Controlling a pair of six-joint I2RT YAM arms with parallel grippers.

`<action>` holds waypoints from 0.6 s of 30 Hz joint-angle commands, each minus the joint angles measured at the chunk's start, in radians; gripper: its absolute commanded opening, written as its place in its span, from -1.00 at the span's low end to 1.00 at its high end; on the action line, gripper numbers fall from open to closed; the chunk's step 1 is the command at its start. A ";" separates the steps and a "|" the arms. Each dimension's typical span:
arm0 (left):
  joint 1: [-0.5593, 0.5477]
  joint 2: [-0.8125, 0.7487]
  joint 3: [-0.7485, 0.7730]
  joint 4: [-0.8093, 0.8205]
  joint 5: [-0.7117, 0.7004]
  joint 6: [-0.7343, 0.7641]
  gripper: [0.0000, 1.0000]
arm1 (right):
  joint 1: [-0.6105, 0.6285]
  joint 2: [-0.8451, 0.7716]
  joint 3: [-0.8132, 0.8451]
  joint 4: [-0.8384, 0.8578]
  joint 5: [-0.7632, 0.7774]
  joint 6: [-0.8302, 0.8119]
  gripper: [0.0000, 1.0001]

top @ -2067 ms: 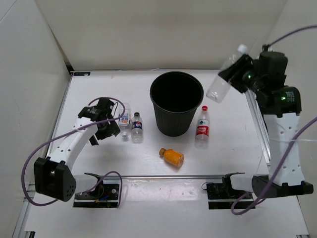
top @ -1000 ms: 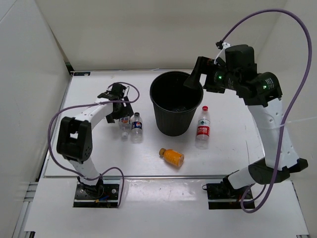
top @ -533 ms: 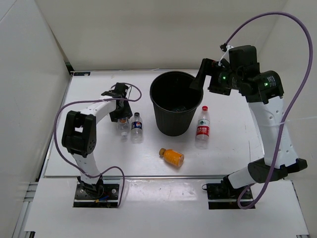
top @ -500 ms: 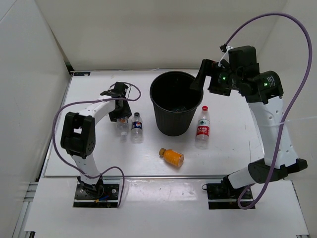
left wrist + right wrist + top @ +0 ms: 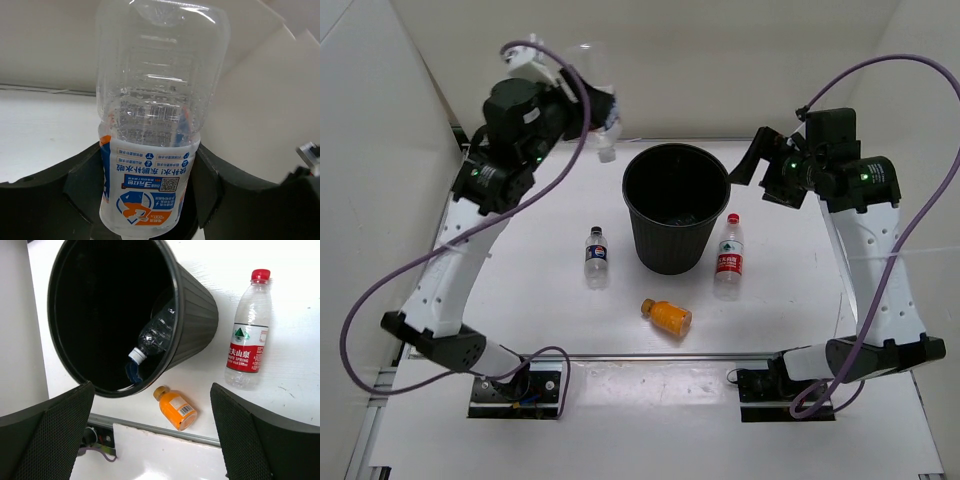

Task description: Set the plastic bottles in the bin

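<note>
My left gripper (image 5: 601, 108) is raised high, left of and behind the black bin (image 5: 676, 250), and is shut on a clear bottle with a blue-and-white label (image 5: 592, 80), cap pointing down. In the left wrist view that bottle (image 5: 156, 115) fills the space between the fingers (image 5: 80, 190). My right gripper (image 5: 752, 166) hangs open by the bin's right rim, holding nothing. Below it I see the bin (image 5: 192, 305) with a plain clear bottle (image 5: 155, 335) inside. On the table lie another blue-labelled bottle (image 5: 597, 257) and the red-capped bottle (image 5: 728, 258); the orange bottle (image 5: 668, 316) lies on its side.
White walls close the table in at the back and on both sides. A metal rail (image 5: 650, 356) runs along the near edge by the arm bases. Purple cables (image 5: 380, 310) loop off both arms.
My left gripper closed on the bottle by the table's left side and lifted it high toward the bin. The right arm drew back a little to the right, still open.
</note>
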 commanded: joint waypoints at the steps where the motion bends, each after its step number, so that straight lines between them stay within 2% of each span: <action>1: -0.101 0.179 0.022 -0.018 0.130 0.079 0.32 | -0.039 -0.017 -0.032 0.052 -0.031 0.029 1.00; 3: -0.135 0.260 0.062 -0.018 0.171 0.106 0.47 | -0.075 -0.042 -0.071 0.064 -0.030 0.029 1.00; 8: -0.231 0.308 0.116 -0.018 0.158 0.143 0.59 | -0.118 -0.097 -0.154 0.073 -0.041 0.029 1.00; 9: -0.247 0.308 0.116 -0.018 0.140 0.157 0.68 | -0.118 -0.114 -0.171 0.073 -0.041 0.029 1.00; 10: -0.280 0.308 0.127 -0.018 0.112 0.186 1.00 | -0.127 -0.129 -0.188 0.073 -0.029 0.038 1.00; 16: -0.317 0.104 0.043 -0.027 -0.247 0.212 1.00 | -0.127 -0.167 -0.445 0.159 0.034 0.058 1.00; 18: -0.278 0.002 -0.061 -0.027 -0.325 0.179 1.00 | -0.127 -0.177 -0.594 0.219 0.067 0.081 1.00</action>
